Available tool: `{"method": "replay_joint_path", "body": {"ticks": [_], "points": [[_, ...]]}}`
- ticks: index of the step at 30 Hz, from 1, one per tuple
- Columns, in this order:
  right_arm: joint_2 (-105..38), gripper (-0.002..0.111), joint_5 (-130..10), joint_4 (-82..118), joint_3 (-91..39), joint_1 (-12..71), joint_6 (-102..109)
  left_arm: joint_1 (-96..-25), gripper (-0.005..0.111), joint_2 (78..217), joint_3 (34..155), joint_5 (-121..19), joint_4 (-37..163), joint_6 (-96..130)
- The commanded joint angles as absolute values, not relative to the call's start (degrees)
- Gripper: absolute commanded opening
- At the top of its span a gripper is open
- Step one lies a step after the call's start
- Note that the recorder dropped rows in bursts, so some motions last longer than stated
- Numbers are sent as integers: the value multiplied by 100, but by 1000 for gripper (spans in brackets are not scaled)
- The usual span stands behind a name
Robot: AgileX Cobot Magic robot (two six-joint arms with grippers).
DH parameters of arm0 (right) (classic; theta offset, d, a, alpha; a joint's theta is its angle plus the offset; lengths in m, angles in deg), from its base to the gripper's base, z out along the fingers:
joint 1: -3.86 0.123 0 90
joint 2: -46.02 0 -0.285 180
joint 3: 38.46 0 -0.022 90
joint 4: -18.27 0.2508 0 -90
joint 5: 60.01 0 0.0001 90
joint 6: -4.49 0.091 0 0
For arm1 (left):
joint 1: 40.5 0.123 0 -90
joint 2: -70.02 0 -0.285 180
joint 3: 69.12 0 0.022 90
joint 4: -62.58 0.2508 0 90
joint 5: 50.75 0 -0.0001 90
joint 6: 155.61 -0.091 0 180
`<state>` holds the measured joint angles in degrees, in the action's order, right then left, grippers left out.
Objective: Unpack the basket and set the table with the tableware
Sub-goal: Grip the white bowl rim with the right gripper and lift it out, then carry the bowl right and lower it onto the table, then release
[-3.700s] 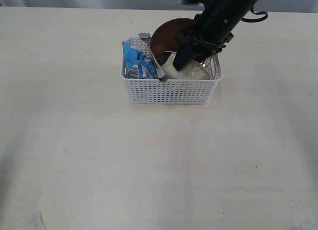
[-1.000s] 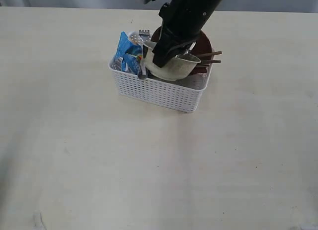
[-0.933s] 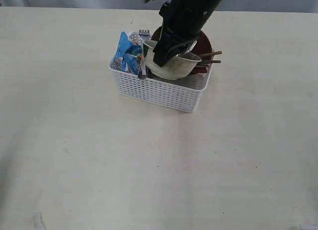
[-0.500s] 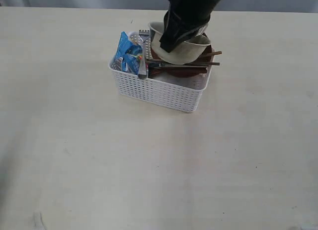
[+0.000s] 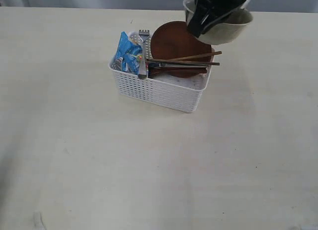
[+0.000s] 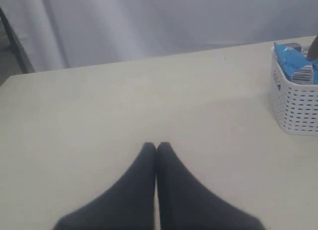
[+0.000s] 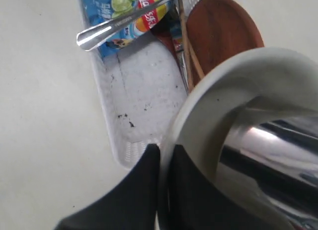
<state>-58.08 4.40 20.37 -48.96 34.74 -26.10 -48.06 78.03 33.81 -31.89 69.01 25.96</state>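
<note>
As you look from outside, your right gripper (image 5: 202,22) holds the off-white bowl (image 5: 227,32) aloft past the far right corner of the white basket (image 5: 159,92), which holds the brown plate (image 5: 171,40) and chopsticks (image 5: 188,57). From the left wrist, your left gripper (image 6: 157,148) hangs pinched closed above the table (image 6: 99,101). From the right wrist, the jaws pinch the bowl's rim, a steel cup (image 7: 268,150) nested inside.

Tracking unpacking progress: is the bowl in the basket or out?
Out. The right gripper holds the bowl by its rim, in the air above the basket.
</note>
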Motion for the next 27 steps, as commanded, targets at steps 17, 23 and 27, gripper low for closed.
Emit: {"method": "replay_joint_path", "body": {"ticks": [17,23,27], "points": [[-3667,-1,-504,1397,-1480,3397,-1290,-4843,0,7781,3366,-3241,6835,2593],[-3682,-1,-1788,1455,-558,3539,-1292,-4843,0,7781,3366,-3241,6835,2593],[-3682,-1,-2424,1369,-201,3707,-1318,-4843,0,7781,3366,-3241,6835,2593]]}}
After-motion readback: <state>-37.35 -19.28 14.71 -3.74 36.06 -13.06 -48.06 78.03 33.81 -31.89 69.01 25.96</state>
